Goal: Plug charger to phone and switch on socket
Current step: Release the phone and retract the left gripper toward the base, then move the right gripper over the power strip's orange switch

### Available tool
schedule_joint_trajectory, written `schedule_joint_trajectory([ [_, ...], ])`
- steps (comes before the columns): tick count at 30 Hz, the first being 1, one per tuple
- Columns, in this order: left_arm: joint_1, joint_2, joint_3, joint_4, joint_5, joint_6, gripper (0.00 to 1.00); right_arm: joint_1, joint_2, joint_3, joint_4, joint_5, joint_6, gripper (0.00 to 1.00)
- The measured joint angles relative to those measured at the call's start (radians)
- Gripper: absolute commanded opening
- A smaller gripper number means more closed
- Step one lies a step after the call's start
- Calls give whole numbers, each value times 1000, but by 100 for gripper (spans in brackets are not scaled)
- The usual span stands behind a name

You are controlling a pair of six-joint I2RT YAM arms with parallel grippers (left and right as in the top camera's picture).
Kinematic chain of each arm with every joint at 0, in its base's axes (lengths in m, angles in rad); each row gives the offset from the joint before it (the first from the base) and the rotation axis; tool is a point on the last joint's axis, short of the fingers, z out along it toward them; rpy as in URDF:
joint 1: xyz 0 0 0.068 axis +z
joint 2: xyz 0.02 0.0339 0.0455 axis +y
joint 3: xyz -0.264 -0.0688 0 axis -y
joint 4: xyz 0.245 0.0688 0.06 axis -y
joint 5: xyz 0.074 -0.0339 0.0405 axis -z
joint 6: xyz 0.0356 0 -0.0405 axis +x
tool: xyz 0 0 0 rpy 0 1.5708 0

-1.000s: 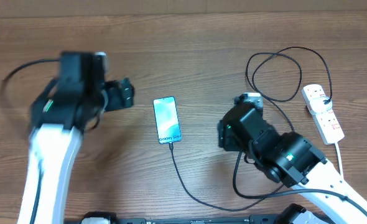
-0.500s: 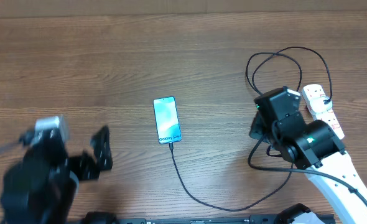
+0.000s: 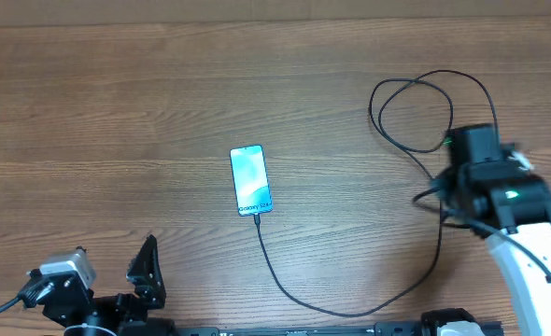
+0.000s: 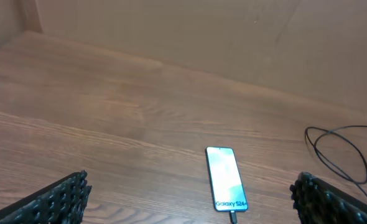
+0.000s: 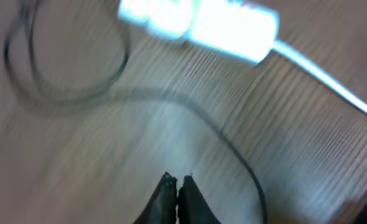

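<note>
The charger (image 3: 261,229) looks already plugged into the near end of the phone (image 3: 250,180), which lies flat mid-table with its screen lit. What seems left is switching on the socket (image 5: 199,22). The right arm hides it from above, and the blurred wrist view does not show its switches or whether the plug is in.

The right gripper (image 5: 176,190), fingers pressed together on nothing, points toward the socket, which lies ahead of it and clearly apart. The left gripper (image 4: 190,193) hangs spread wide at the table's near edge, well short of the phone.
</note>
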Motion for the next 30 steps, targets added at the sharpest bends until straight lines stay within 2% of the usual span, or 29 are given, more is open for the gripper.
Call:
schedule_joint_trajectory([
  [5, 0, 0, -2, -1, 0, -6, 100, -181, 4, 0, 132, 27, 55, 4],
  [9, 0, 0, -3, -72, 0, -11, 99, -292, 58, 0, 260, 41, 58, 4],
  [13, 0, 0, -6, -190, 0, -12, 99, -386, 180, 0, 363, 44, 14, 4],
  [16, 0, 0, -7, -208, 0, -18, 100, -447, 296, 0, 420, 40, -35, 4],
  [24, 0, 0, -8, -200, -7, -18, 99, -518, 526, -1, 621, -40, -192, 4],
  [30, 0, 0, -8, -200, -8, -18, 99, -518, 591, -1, 696, -122, -301, 4],
])
